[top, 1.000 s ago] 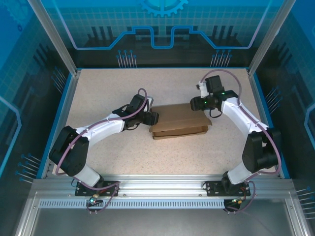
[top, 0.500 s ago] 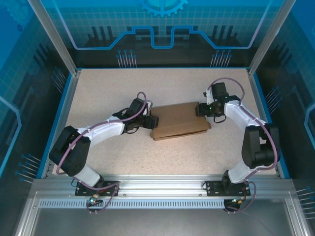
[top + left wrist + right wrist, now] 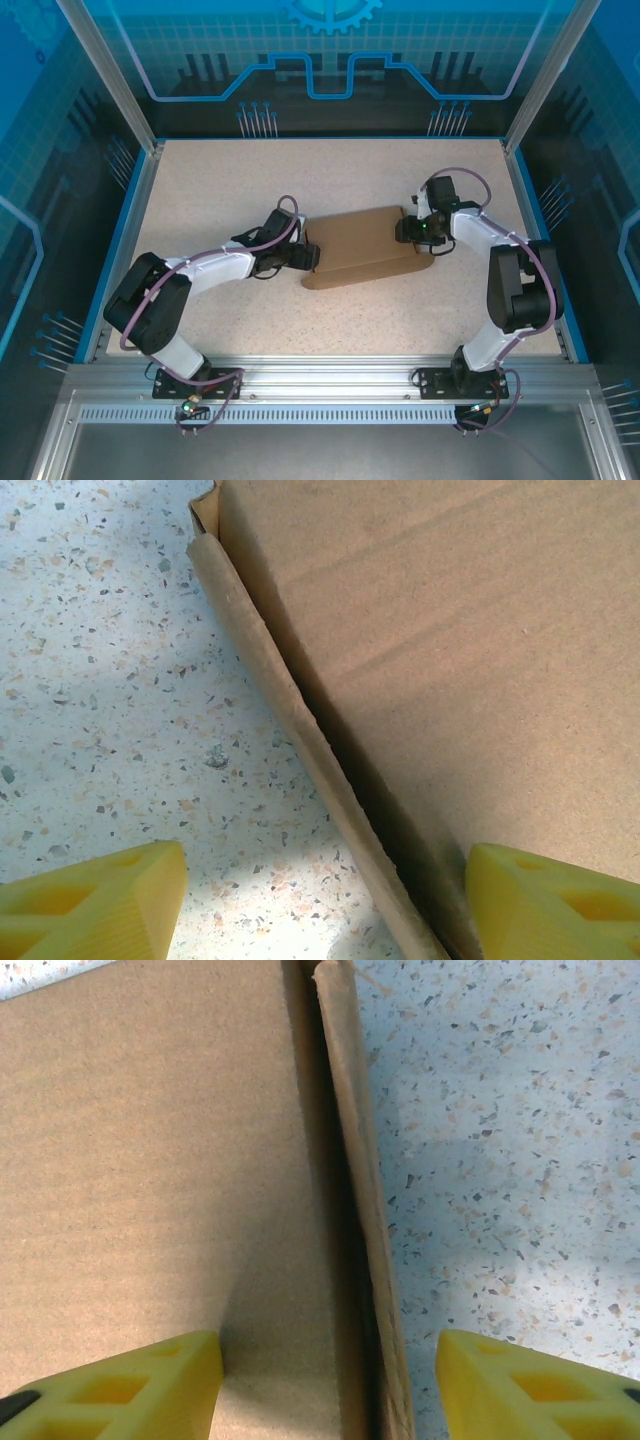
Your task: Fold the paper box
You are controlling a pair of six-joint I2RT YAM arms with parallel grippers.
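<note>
One paper box (image 3: 362, 245) lies near the middle of the speckled worktop (image 3: 230, 180), a flat, shallow brown cardboard shape with its long side running left to right and slightly angled. Two arms reach in toward it, one at each short end.

The left end effector (image 3: 308, 258) sits at the box's left end. In the left wrist view its two yellow fingertips (image 3: 100, 900) are spread wide apart: one is on the worktop (image 3: 100, 680) side and the other on the side of the box's flat top panel (image 3: 450, 630). A single raised cardboard edge runs between them, and neither fingertip presses on it. The left end effector (image 3: 325, 900) straddles that edge and clamps nothing.

The right end effector (image 3: 408, 228) sits at the box's right end. In the right wrist view its two yellow fingertips (image 3: 120, 1385) are likewise spread: one is on the side of the brown panel (image 3: 130, 1140), the other on the side of the bare worktop (image 3: 520, 1110). One thin upright wall of the box stands in the gap, clear of both. The right end effector (image 3: 325, 1385) is open around it and holds nothing.
</note>
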